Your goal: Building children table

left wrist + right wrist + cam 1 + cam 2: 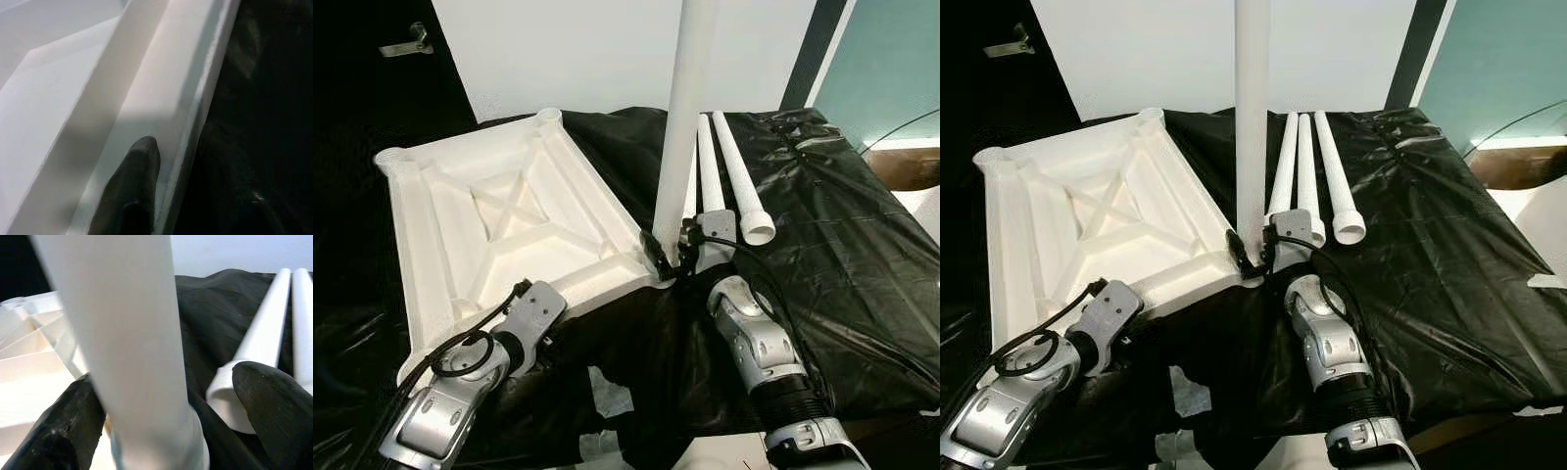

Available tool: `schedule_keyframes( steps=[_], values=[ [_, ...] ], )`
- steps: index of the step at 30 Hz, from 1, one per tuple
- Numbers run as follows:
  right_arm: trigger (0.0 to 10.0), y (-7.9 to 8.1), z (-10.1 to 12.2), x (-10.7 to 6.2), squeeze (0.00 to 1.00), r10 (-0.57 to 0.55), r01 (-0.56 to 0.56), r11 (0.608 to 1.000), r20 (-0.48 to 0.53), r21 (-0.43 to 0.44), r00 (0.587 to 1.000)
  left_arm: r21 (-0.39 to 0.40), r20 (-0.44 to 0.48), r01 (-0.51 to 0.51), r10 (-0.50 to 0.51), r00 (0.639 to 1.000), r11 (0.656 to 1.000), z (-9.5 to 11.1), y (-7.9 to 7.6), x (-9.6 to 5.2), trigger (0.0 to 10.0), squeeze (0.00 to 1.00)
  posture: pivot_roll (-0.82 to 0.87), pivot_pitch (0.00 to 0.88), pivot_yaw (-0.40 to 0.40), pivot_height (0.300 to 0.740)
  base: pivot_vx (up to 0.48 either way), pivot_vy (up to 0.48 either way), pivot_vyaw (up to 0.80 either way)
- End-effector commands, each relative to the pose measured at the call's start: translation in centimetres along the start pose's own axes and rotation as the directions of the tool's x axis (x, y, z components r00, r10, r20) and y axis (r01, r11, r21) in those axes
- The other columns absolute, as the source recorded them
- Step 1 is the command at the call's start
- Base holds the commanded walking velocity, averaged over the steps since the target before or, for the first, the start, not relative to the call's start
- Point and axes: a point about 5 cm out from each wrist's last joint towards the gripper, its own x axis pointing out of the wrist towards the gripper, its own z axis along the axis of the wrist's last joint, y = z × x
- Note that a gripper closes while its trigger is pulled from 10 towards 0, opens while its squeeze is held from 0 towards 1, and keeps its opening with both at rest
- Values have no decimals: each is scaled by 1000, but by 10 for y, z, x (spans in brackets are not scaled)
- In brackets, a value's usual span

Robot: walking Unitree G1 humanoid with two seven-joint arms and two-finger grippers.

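Left tool: rests on the near rim of the upturned white tabletop. One black finger lies flat along that rim in my wrist view; I cannot tell whether this tool is wide or narrow.

Tabletop: lies underside up on the black sheet covering the desk. It reaches away from my left tool toward the far wall, ribs and cross-brace showing. Corner sockets visible at the far end, with no legs in them.

Upright leg: a white tube standing vertical at the tabletop's near corner, just left of my right tool.

Right tool: set at the foot of the upright leg. One finger presses the leg's side, the other stands apart from it, so the jaws are fairly wide, bracing, not clamping.

Spare legs: loose tubes lying side by side on the sheet, just beyond my right tool; at least two visible.

Progress, by my judgement: early. One leg is at its corner socket, seating unconfirmed; the remaining legs still need fitting, then the table needs turning upright.
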Motion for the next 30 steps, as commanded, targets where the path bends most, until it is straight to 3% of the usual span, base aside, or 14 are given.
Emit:
schedule_keyframes(
  steps=[1,3,8,13,15,16,18,19,21,26,28,30],
  values=[
    [10000,-9,-3,-5,0,-42,42,999,-15,12,999,-2,-82,-163,162,983,987,-13,16,-4,0,0,130,40,4,740,0,0,0],
    [10000,-8,-2,-5,0,-42,42,999,-15,13,999,-71,-93,-246,239,966,967,-10,15,-2,0,0,129,39,3,740,0,0,0],
    [10000,-8,-2,-5,0,-42,43,999,-18,14,999,-118,-104,-317,306,946,941,-9,10,-1,0,0,129,40,1,740,0,0,0],
    [10000,-8,-2,-5,0,-43,44,999,-20,14,999,-131,-116,-349,335,935,928,-10,5,-1,0,0,134,40,-1,740,0,0,0],
    [10000,-7,-3,-4,0,-42,42,999,-25,17,999,-121,-157,-424,404,901,898,-17,3,-1,0,0,142,41,-8,740,0,0,0],
    [10000,-7,-3,-4,0,-42,42,999,-25,17,999,-121,-157,-424,404,901,898,-17,3,-1,0,0,142,41,-8,740,0,0,0],
    [10000,-6,-3,-3,0,-37,37,999,-29,21,999,-124,-188,-511,486,854,850,-21,10,-5,0,0,150,44,-15,740,0,0,0],
    [10000,-6,-3,-3,0,-37,37,999,-29,21,999,-124,-188,-511,486,854,850,-21,10,-5,0,0,150,44,-15,740,0,0,0],
    [10000,-4,-3,-2,0,-29,30,999,-33,25,999,-123,-199,-566,539,819,815,-23,19,-11,0,0,153,48,-19,740,0,0,0],
    [10000,-2,-2,-1,0,2,-2,1000,-31,21,1000,-120,-212,-585,555,804,802,-26,27,-17,0,0,157,50,-23,740,0,0,0],
    [10000,4,5,-1,0,94,-95,993,14,72,995,-109,-243,-630,594,767,769,-34,39,-28,0,0,162,58,-28,740,0,0,0],
    [10000,8,10,-1,0,155,-157,985,39,69,987,-109,-261,-648,608,750,754,-38,45,-36,0,0,165,62,-30,740,0,0,0]
  ],
)
